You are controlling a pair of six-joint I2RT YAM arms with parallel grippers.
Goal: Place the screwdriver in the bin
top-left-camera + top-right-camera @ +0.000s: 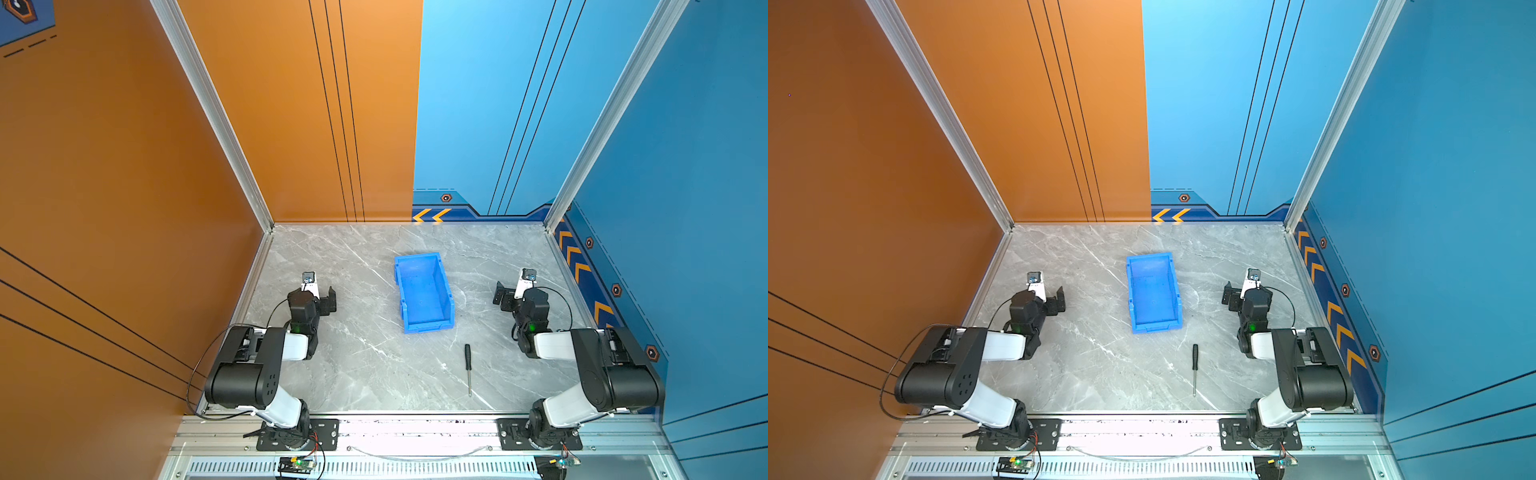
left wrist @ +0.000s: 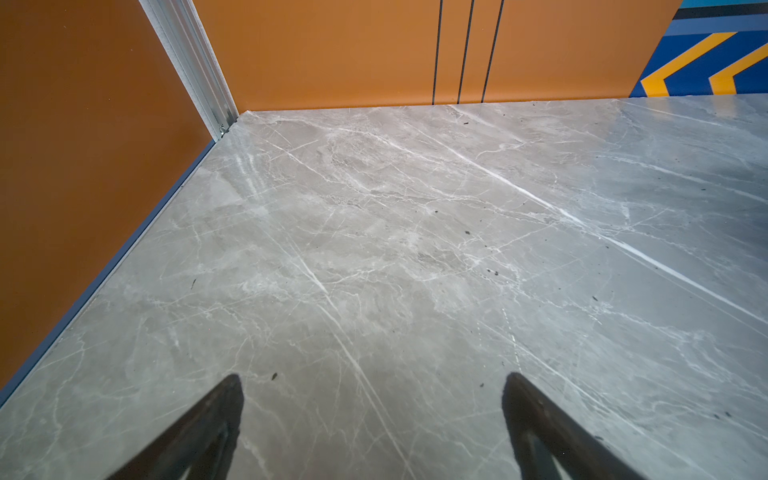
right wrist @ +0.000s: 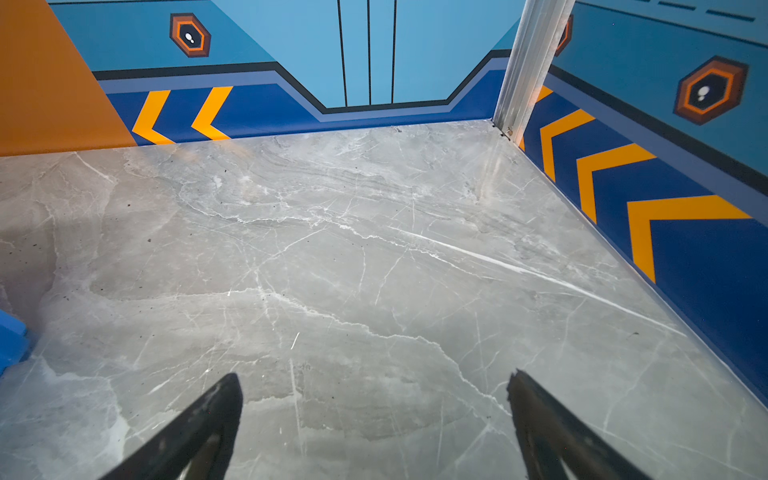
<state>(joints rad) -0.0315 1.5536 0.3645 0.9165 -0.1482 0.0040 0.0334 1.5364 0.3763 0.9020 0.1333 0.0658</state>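
The screwdriver point(image 1: 468, 368) point(image 1: 1195, 368) lies flat on the grey marble table, black handle toward the bin, silver shaft toward the front edge. In both top views the blue bin point(image 1: 424, 286) point(image 1: 1152, 286) stands empty near the table's middle, its lowered lip facing the front. My left gripper point(image 1: 330, 301) point(image 1: 1059, 300) point(image 2: 372, 376) hovers open left of the bin, nothing between its fingers. My right gripper point(image 1: 500, 297) point(image 1: 1228, 296) point(image 3: 374, 374) is open and empty right of the bin, behind the screwdriver. A corner of the bin point(image 3: 12, 340) shows in the right wrist view.
The marble table point(image 1: 353, 353) is walled by orange panels point(image 1: 124, 187) on the left and back left and blue panels point(image 1: 685, 208) at the back right and right, with aluminium posts point(image 1: 557, 216) in the far corners. A metal rail point(image 1: 415, 430) carrying both arm bases runs along the front.
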